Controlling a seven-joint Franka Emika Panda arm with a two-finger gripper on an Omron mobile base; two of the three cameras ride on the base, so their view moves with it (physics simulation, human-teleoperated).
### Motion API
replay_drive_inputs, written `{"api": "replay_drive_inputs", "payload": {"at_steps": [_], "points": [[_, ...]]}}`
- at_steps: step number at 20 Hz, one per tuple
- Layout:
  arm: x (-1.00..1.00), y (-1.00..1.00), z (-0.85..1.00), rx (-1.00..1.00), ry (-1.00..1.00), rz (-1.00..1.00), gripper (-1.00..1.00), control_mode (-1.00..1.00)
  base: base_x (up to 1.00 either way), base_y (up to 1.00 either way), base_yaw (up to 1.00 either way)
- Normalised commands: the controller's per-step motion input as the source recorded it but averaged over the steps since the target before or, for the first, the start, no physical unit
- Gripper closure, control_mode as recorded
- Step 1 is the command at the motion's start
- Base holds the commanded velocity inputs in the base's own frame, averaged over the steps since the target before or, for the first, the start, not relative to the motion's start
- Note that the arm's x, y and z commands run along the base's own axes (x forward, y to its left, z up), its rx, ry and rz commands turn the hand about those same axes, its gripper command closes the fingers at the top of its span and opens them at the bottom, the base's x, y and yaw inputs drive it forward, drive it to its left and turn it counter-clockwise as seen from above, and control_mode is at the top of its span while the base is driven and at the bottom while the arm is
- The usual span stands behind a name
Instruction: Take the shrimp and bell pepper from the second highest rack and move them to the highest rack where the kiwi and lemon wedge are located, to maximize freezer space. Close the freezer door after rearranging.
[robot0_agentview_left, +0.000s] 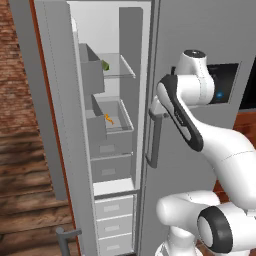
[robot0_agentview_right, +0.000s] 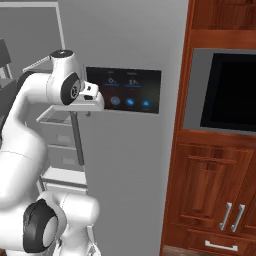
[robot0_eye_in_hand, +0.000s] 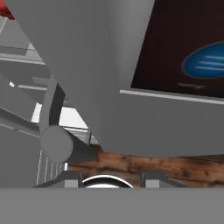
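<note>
Nearest you, the arm's smooth white shells and dark joints bend up from the base, and the gripper (robot0_agentview_right: 89, 113) sits at the end of the hand, close against the flat grey fridge door that carries the glossy black touch panel (robot0_agentview_right: 123, 90); in the hand view two small dark finger tips (robot0_eye_in_hand: 151, 177) rise with a gap between them and nothing in it, so you can read the jaws as apart and empty. Just ahead of the hand you see one round grey bar handle (robot0_agentview_left: 153, 141), vertical, on that door's edge. Beyond it the freezer (robot0_agentview_left: 111, 130) stands open, a narrow white cavity with the freezer door (robot0_agentview_left: 35, 95), plain matte grey, swung wide to the left. Inside, count one thin translucent shelf, the highest rack (robot0_agentview_left: 121, 71), with one small green piece (robot0_agentview_left: 105, 64) at its back left, and below it one grey box-like bin, the second highest rack (robot0_agentview_left: 115, 119). One shrimp (robot0_agentview_left: 108, 119), tiny, curled and orange, lies on the bin's floor, well to the left of the gripper and lower than it.
</note>
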Motion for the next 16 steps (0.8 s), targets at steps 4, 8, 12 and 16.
{"api": "replay_drive_inputs", "payload": {"at_steps": [4,8,12,16], "points": [[-0.25,0.23,0.0,0.0,0.0,0.0,-1.0,-1.0,0.0,0.0,0.0],[-0.34,0.6,0.05,0.04,0.0,0.0,-1.0,-1.0,0.0,0.0,0.0],[-0.14,0.65,0.14,0.13,0.0,0.0,-1.0,-1.0,0.0,0.0,0.0],[0.0,0.54,0.1,0.22,0.0,0.0,-1.0,-1.0,0.0,0.0,0.0]]}}
